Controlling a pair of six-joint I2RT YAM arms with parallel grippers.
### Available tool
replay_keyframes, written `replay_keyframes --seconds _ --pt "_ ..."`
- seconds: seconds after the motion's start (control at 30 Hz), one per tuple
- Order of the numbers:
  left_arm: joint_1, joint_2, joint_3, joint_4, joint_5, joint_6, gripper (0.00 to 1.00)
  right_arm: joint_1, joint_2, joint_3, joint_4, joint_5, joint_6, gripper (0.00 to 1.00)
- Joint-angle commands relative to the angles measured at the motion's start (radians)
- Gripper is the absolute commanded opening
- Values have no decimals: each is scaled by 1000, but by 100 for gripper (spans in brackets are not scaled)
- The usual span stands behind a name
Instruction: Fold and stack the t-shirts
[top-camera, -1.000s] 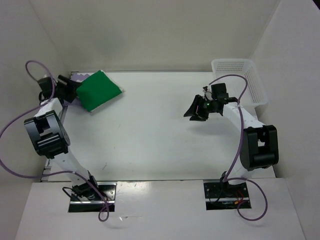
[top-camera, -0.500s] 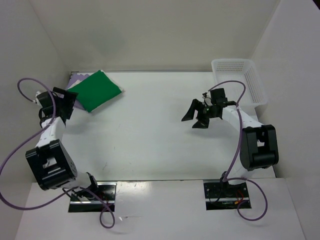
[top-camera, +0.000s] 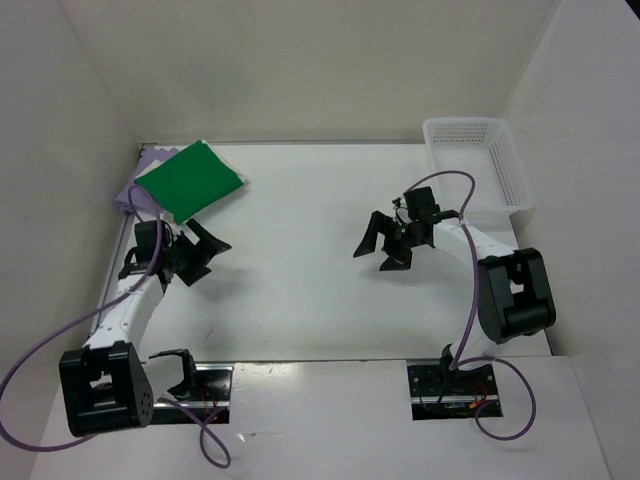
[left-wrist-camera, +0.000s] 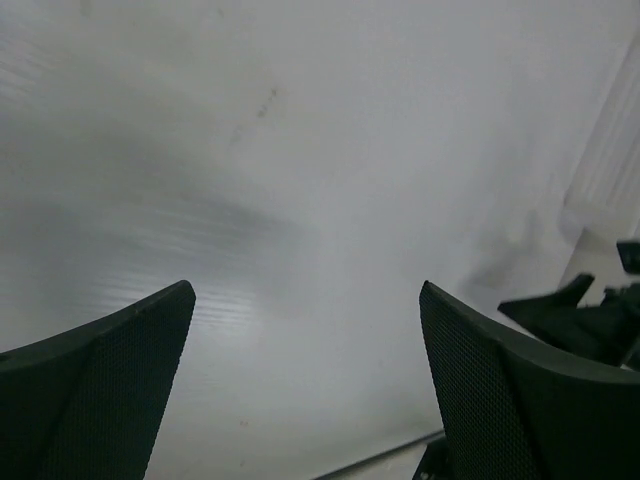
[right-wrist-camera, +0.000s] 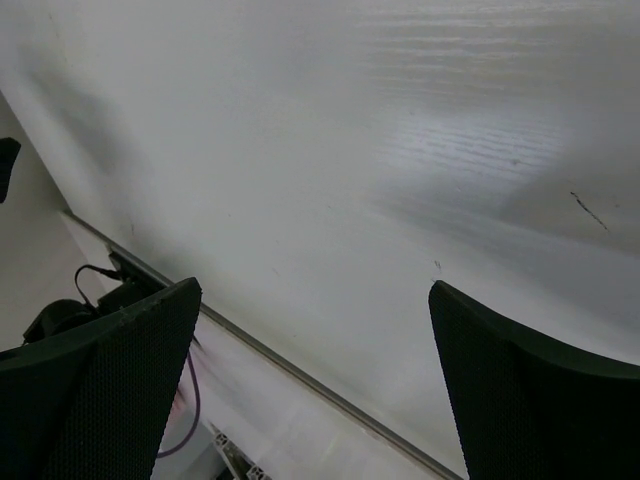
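Observation:
A folded bright green t-shirt (top-camera: 190, 180) lies at the table's back left corner, on top of a lavender purple t-shirt (top-camera: 143, 170) whose edge peeks out behind it. My left gripper (top-camera: 198, 254) hangs open over bare table in front of that pile, apart from it. The right gripper (top-camera: 382, 247) stands open over the table's right half with nothing between its jaws. Both wrist views show only white table between wide-apart black fingers (left-wrist-camera: 110, 385) (right-wrist-camera: 530, 390). The cream white shirt peeks out from under the green one.
A white mesh basket (top-camera: 478, 160) stands at the back right corner. White walls enclose the table on the left, back and right. The table's near edge rail (right-wrist-camera: 300, 370) and the arm bases lie toward the front.
The left arm has swung away from the green shirt pile toward the front and centre, its jaws opening wide. The right gripper has drifted slightly left and forward and opened fully.

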Motion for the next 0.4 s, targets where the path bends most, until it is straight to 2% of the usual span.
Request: replay_keyframes --seconds 0.0,0.17,0.37 --pt "-77 -48 -28 -24 78 22 100 9 -28 -16 39 2 16 100" --pt "-186 -67 -3 -10 78 -7 100 19 -19 -26 57 -9 25 100" --pt "-232 -56 8 11 77 -17 100 19 -28 -35 68 -9 25 100"
